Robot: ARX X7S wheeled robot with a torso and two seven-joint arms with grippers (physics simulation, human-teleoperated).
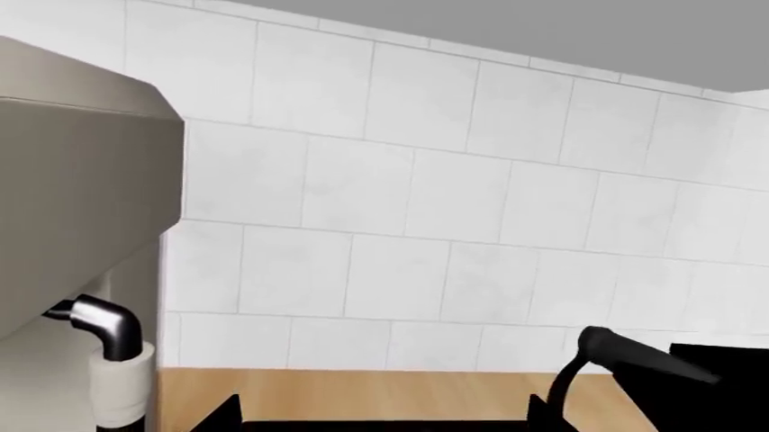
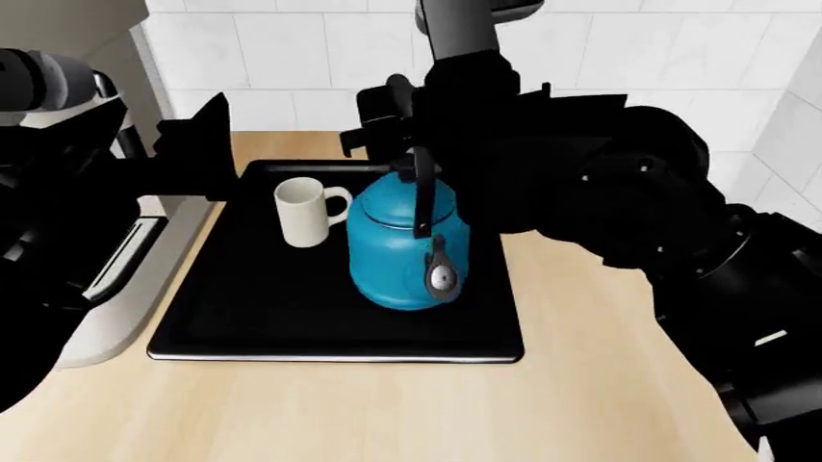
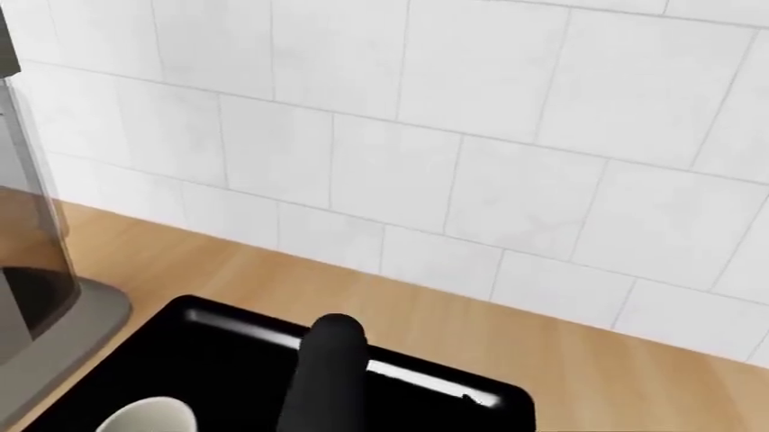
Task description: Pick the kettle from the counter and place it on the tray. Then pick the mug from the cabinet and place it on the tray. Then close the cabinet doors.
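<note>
Starting nearest the robot in the head view, bare blond counter (image 2: 385, 414) runs along the front edge, and the black tray (image 2: 257, 318) lies on it just beyond, its long front rim catching a thin line of light. On the tray the teal kettle (image 2: 398, 250) stands upright on the right half, silver spout cap facing 6 o'clock, black arched handle rising over it. The cream mug (image 2: 303, 212) stands upright on the tray at 10 o'clock from the kettle, just beside it, with its loop handle turned toward the kettle body; whether the two touch I cannot tell.

At 9 o'clock from the tray sits a grey coffee machine (image 2: 115, 279), its base right against the tray's side rim. The left arm crosses in front of it, and the left tool (image 2: 199, 159) shows only as a dark block over the tray's far left corner; whether it is spread or pressed together I cannot tell. The right arm fills the 2 o'clock side, and the right tool (image 2: 385, 120) hangs above and behind the kettle handle; its state too I cannot tell.

Farthest back stands the white tiled wall (image 3: 481, 135), which meets the counter just past the tray's far rim.
</note>
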